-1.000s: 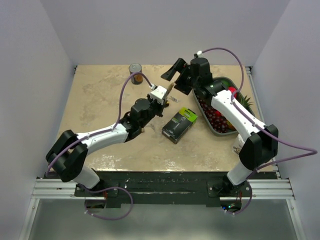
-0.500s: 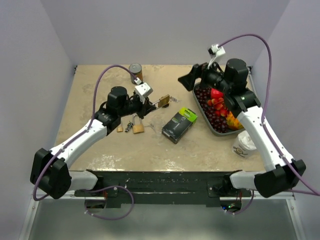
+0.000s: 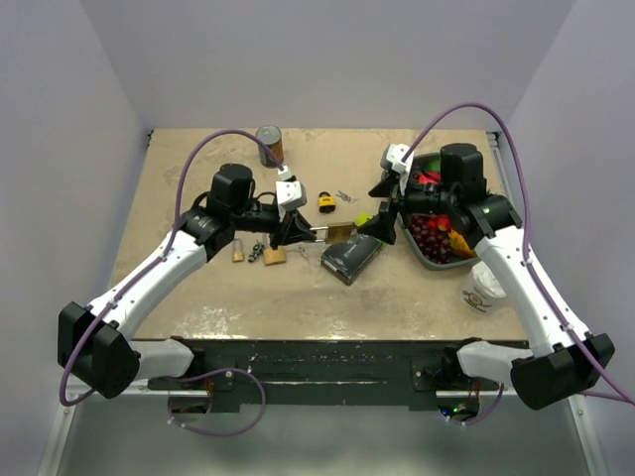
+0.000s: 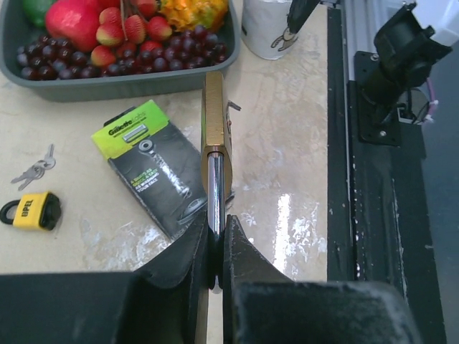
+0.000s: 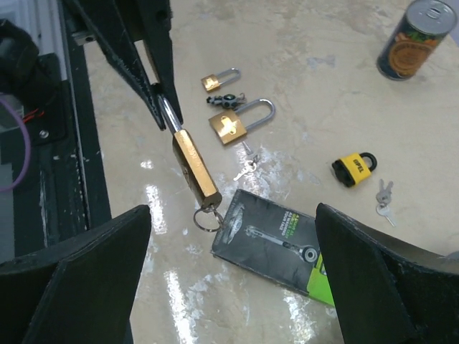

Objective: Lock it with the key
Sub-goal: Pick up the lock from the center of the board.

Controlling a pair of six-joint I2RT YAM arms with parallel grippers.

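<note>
- My left end effector (image 4: 216, 233) was pinched narrow on the steel shackle (image 4: 215, 188) of a long brass padlock (image 4: 213, 107), holding it off the beige stone-patterned counter (image 4: 287, 179).
- The padlock's body pointed straight out ahead of those fingertips, towards my right end effector (image 3: 382, 206).
- A small metal key ring (image 5: 204, 217) hung at the body's far end; I could not tell whether a key sat in the lock.
- My right end effector stood wide and held nothing, just beyond that far end of the padlock.
- A black-and-green razor pack (image 4: 154, 172) lay on the counter beneath the held padlock.
- Further from me than my left end effector's fingers lay a small yellow padlock (image 4: 32, 211) and a loose pair of silver keys (image 4: 34, 170).
- Further ahead of that end effector sat a grey plastic tray of fruit (image 4: 107, 86).
</note>
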